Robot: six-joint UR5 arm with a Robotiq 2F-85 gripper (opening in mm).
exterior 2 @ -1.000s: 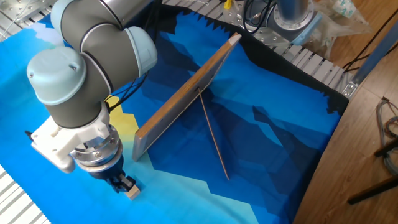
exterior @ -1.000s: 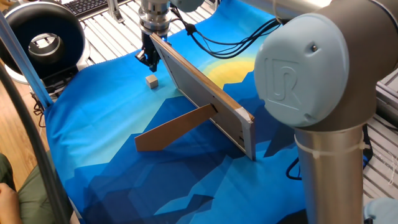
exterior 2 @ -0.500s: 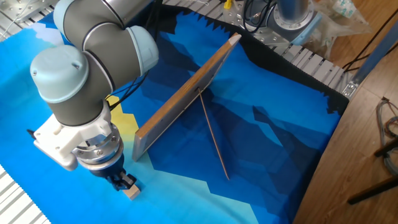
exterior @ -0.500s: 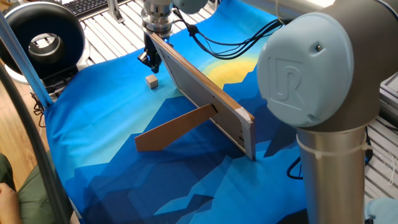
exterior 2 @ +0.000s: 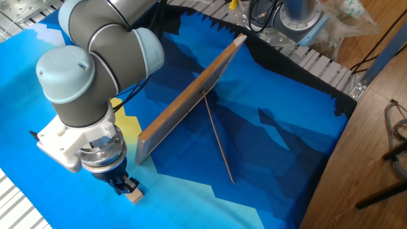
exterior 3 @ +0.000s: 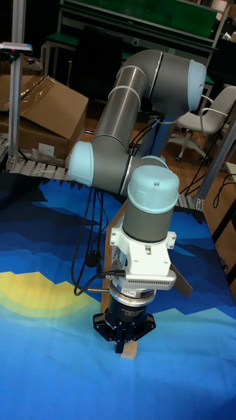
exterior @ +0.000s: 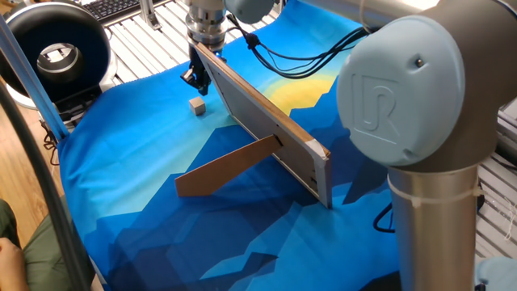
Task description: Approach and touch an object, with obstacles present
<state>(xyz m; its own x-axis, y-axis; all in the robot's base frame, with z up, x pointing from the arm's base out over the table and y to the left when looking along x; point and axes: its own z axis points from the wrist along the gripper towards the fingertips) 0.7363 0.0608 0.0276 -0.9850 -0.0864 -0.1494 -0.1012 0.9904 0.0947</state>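
The object, a tiny tan wooden cube, lies on the blue cloth near the long board's far end. My gripper hangs just behind and above it, fingers together and holding nothing. From the other side the fingertips sit right at the cube; whether they touch it I cannot tell. In the tall view the gripper points straight down over the cube. The obstacles are a long grey-faced board standing on edge and a brown plank propped against it.
The board and the thin plank cross the middle of the cloth. A black round device stands off the cloth's corner. Cables trail along the arm. Slatted table edges border the cloth.
The arm has crept slightly sideways with the gripper staying by the cube. Cube and boards have not moved.
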